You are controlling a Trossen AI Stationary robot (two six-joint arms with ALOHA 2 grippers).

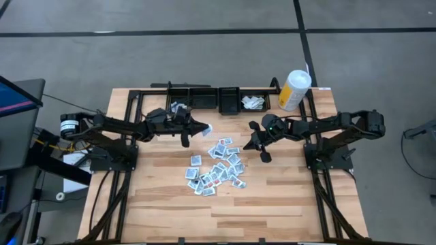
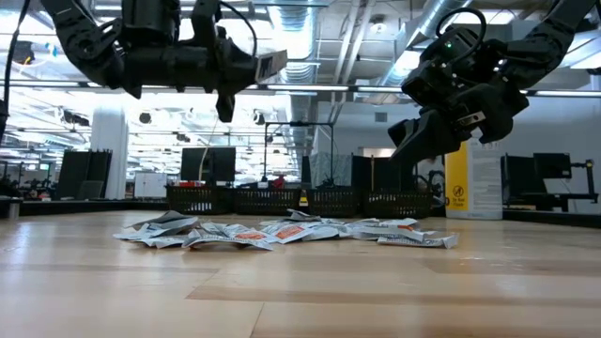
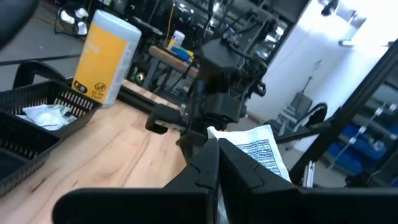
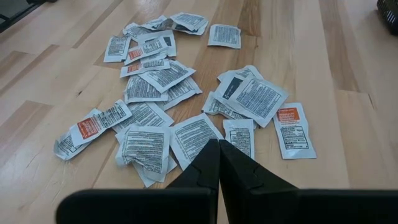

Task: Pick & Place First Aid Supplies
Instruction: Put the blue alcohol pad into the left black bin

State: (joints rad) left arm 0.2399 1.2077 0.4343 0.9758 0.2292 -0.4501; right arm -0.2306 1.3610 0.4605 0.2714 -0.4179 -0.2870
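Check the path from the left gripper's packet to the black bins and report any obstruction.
Nothing visible blocks it. The left gripper, shut on a packet, hangs above the table just short of the black bins, open air between.

The light wooden worktop [image 1: 286,204] carries a loose heap of small flat packets [image 1: 216,167] near its middle, many overlapping, a few lying apart at the edges. Along its far edge stands a row of black mesh trays [image 1: 204,99], two holding white packets, and just beside them a white-and-yellow canister [image 1: 294,90].
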